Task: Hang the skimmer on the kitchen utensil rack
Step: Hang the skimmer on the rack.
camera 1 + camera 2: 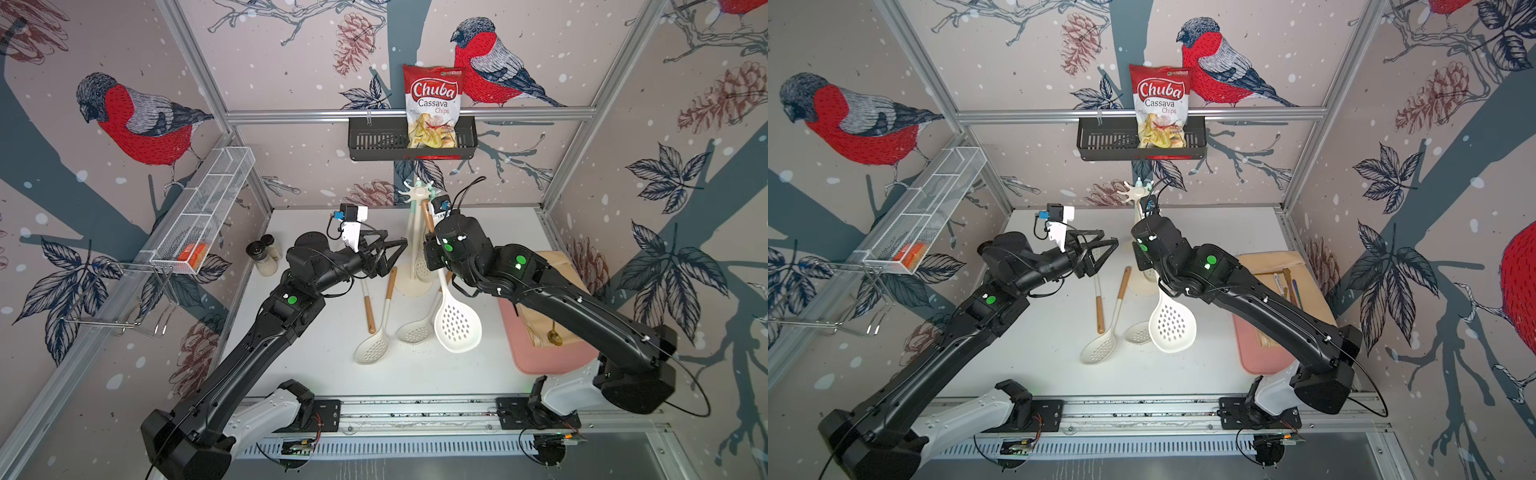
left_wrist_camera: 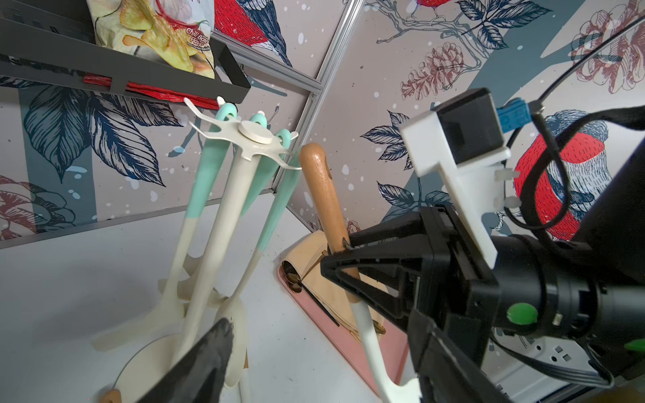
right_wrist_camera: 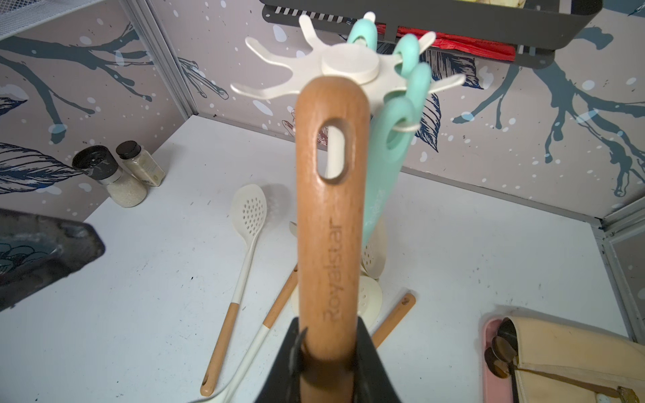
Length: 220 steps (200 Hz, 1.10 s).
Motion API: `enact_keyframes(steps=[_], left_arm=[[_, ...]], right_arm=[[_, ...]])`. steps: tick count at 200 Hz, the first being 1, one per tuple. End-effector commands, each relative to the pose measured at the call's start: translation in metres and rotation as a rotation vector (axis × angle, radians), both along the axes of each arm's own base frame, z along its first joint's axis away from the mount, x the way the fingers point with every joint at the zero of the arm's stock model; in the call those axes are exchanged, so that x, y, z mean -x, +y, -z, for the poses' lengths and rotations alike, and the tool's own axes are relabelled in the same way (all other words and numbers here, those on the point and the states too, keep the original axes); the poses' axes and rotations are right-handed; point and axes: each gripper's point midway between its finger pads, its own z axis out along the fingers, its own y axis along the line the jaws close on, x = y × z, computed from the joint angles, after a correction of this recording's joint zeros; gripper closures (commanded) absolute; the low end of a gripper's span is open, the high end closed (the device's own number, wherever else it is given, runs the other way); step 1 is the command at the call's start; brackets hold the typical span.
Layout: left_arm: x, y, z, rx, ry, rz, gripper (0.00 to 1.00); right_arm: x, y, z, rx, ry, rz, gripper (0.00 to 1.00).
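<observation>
We seem to be in a lab cell dressed as a kitchen: aluminium frame (image 1: 291, 115), bird wallpaper (image 1: 145, 124), robot arms (image 1: 257, 340) on a rail (image 1: 415, 409) by the white worktop (image 1: 324, 374), a kitchen utensil rack (image 1: 417, 192).

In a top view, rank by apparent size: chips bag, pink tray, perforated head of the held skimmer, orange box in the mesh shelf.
1. pink tray, though partly hidden under the right arm
2. chips bag
3. head of the skimmer, likely enlarged by nearness to the camera
4. orange box
</observation>
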Motion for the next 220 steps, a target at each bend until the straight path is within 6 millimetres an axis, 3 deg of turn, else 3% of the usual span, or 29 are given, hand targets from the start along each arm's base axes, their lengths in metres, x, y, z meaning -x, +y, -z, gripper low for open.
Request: enact_keyframes(steps=[1, 50, 53, 76, 143, 220], left_arm=[[0.003, 0.001, -0.011, 0.028, -0.044, 0.014, 0.20], [0.005, 0.002, -0.013, 0.045, -0.047, 0.013, 0.21], [0.004, 0.002, -0.004, 0.036, -0.030, 0.014, 0.21], [0.005, 0.002, -0.001, 0.036, -0.022, 0.013, 0.21], [0.006, 0.004, 0.004, 0.037, -0.009, 0.005, 0.21], [0.007, 0.005, 0.007, 0.038, -0.005, 0.007, 0.22]], right_arm=[[-0.001, 0.003, -0.005, -0.010, -0.008, 0.006, 1.00], [-0.003, 0.005, -0.002, 0.003, -0.005, 0.012, 1.00], [-0.004, 0.005, -0.001, 0.006, -0.004, 0.011, 1.00], [-0.003, 0.003, 0.001, 0.010, -0.003, 0.020, 1.00], [0.005, -0.001, -0.020, -0.031, -0.072, 0.020, 1.00], [-0.003, 0.005, 0.000, 0.018, -0.026, 0.025, 1.00]])
